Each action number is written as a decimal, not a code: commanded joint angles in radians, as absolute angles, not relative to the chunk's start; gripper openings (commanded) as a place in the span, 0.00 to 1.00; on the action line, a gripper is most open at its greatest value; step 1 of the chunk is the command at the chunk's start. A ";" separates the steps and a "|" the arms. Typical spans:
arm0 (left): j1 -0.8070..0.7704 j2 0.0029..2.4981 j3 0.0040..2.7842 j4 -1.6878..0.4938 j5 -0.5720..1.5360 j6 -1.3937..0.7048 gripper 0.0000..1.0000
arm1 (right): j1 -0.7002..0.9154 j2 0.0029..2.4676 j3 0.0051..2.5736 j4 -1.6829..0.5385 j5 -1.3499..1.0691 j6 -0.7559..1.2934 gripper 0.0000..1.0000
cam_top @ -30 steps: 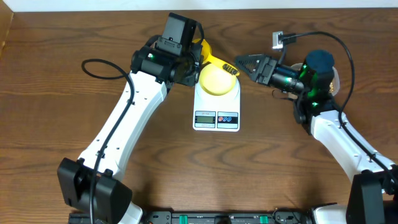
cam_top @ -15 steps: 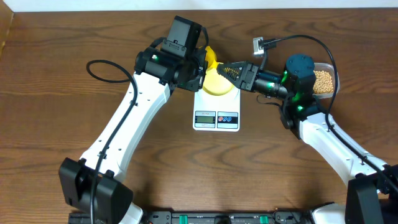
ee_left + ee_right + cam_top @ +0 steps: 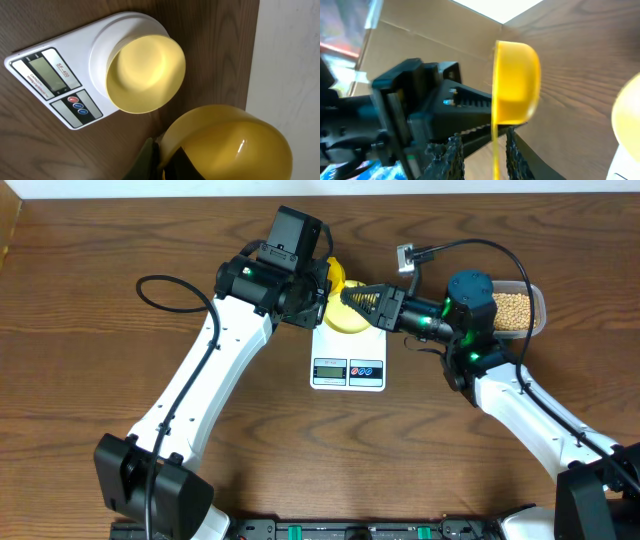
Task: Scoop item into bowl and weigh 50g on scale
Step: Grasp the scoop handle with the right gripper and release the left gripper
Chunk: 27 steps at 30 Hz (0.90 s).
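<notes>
The right gripper (image 3: 484, 142) has its jaws spread either side of the bright yellow plastic scoop's (image 3: 516, 82) thin handle, not yet pinching. The left gripper (image 3: 161, 157) is clamped on that scoop. If the left lets go early, I reckon it drops onto the small round pale-yellow bowl (image 3: 145, 75), which is empty on the white rectangular digital scale (image 3: 50, 75). The tan-beige beans (image 3: 515, 307) lie in the clear plastic tub (image 3: 541, 315).

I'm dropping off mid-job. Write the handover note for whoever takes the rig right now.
Left gripper: shut on the yellow measuring scoop, which is empty and held just past the bowl.
Right gripper: jaws apart on either side of the scoop's handle, not clamped.
Bowl: on the scale, empty.
Beans: in the clear tub at the right.
Done: bowl is on the scale.
Left: probably pass the scoop to the right arm, scoop beans, fill the bowl to 50 g. The display is unreadable.
</notes>
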State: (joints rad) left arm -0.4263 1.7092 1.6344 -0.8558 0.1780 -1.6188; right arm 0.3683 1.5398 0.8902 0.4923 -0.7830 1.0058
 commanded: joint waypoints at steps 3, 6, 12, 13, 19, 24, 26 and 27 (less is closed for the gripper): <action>-0.432 1.708 1.631 -0.859 0.196 -1.605 0.08 | 0.381 1.532 0.902 0.479 -0.731 0.983 0.24; -0.432 1.708 1.631 -0.859 0.196 -1.605 0.08 | 0.381 1.532 0.902 0.478 -0.727 0.982 0.18; -0.432 1.708 1.631 -0.859 0.198 -1.606 0.08 | 0.382 1.532 0.902 0.479 -0.714 0.983 0.16; -0.432 1.708 1.631 -0.859 0.199 -1.606 0.07 | 0.382 1.532 0.902 0.479 -0.709 0.983 0.15; -0.432 1.708 1.631 -0.860 0.199 -1.606 0.07 | 0.382 1.532 0.902 0.479 -0.707 0.983 0.05; -0.432 1.708 1.631 -0.863 0.199 -1.605 0.08 | 0.389 1.532 0.902 0.478 -0.709 0.991 0.01; -0.432 1.708 1.631 -0.870 0.199 -1.605 0.08 | 0.389 1.532 0.902 0.479 -0.709 0.991 0.01; -0.432 1.708 1.631 -0.873 0.199 -1.605 0.08 | 0.389 1.532 0.902 0.478 -0.709 0.990 0.01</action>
